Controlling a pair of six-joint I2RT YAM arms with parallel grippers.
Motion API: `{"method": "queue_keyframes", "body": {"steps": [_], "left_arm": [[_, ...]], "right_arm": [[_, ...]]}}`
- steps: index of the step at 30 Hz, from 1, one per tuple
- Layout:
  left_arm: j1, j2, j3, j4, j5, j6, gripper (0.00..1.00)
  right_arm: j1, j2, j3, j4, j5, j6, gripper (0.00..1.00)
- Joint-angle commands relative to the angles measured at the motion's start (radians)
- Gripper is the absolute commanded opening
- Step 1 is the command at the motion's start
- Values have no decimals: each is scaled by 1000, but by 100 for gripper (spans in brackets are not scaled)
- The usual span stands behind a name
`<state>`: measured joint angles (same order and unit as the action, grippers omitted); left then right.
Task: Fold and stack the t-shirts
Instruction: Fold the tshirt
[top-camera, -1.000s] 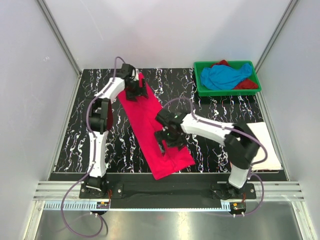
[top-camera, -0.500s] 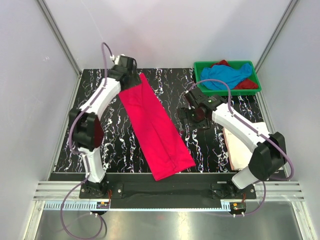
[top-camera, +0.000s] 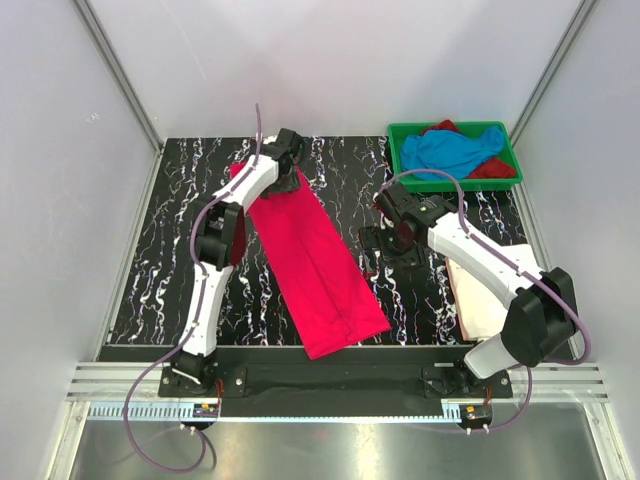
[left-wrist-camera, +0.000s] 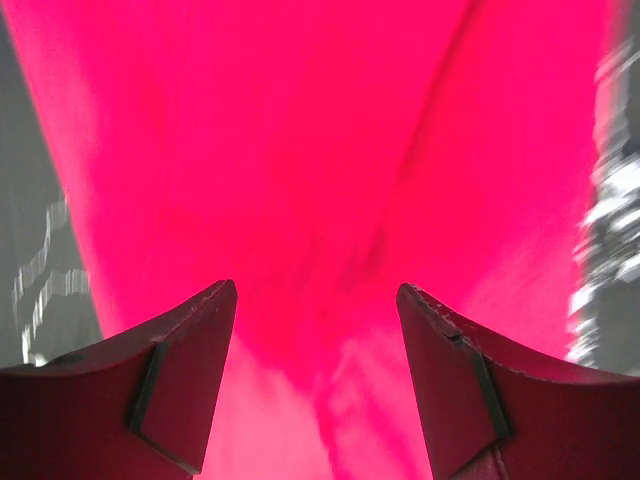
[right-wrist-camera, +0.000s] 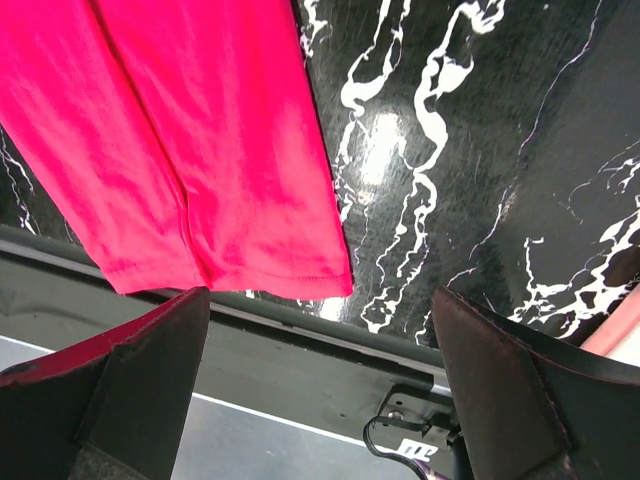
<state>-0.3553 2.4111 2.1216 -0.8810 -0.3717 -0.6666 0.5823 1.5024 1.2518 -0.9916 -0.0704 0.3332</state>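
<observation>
Hot pink t-shirt (top-camera: 315, 260) lies flat on the counter (top-camera: 160, 260), folded into a long narrow strip. The strip runs diagonally from near the far edge, left of centre, down to the middle of the near edge. Colour is plain and saturated, no print visible. A lengthwise fold line runs down the strip. In the right wrist view the near end of the hot pink t-shirt (right-wrist-camera: 200, 130) shows a stitched hem, a seam-like crease along its length and soft wrinkles, and the hem sits right at the counter's near edge. The near end looks a bit wider.

Left gripper (top-camera: 290, 178) is over the far end of the strip. In its wrist view the left gripper (left-wrist-camera: 315, 290) has jaws spread and nothing between them, with pink cloth (left-wrist-camera: 320, 180) filling the frame, blurred. Contact with the cloth can't be told.

Right gripper (top-camera: 388, 238) is over bare counter, right of the strip and apart from it. Its wrist view shows the right gripper (right-wrist-camera: 320, 295) with jaws wide and empty.

Sky blue t-shirt (top-camera: 450, 150) is bunched on top of the dark red t-shirt (top-camera: 495, 168) in the green tray (top-camera: 455, 183) at the far right corner. White t-shirt (top-camera: 490, 300) lies flat by the right edge, partly under the right arm.
</observation>
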Motion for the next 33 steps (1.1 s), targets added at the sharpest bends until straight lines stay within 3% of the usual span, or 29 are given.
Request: {"method": "queue_keyframes", "body": {"steps": [1,7,10,15,19,22,26,29,33], "left_arm": [[58,57,115,5,17,201,70],[119,60,118,152,109,474,72],[113,-18,84,183,175,493,77],[98,-289,-70,213,180,362,84],[98,-541,-156,209,279,251,88],[95,-642,-213,171,342,199,88],[96,-914,-405,162,310,194,88],[96,-1062,-599,146,292,179,88],[96,-1376,-896,58,287,118,87]], "right_arm": [[-6,-38,4,-7,-31,-19,100],[-10,44,81,-21,-86,-16,100],[-10,76,92,-15,-101,-23,100],[-9,150,113,-1,-144,-48,100],[-9,217,162,39,-140,-53,99],[-7,281,233,36,-128,-56,100],[7,378,348,44,-106,-71,100],[17,491,493,22,-68,-86,100],[48,623,723,4,-35,-92,99]]}}
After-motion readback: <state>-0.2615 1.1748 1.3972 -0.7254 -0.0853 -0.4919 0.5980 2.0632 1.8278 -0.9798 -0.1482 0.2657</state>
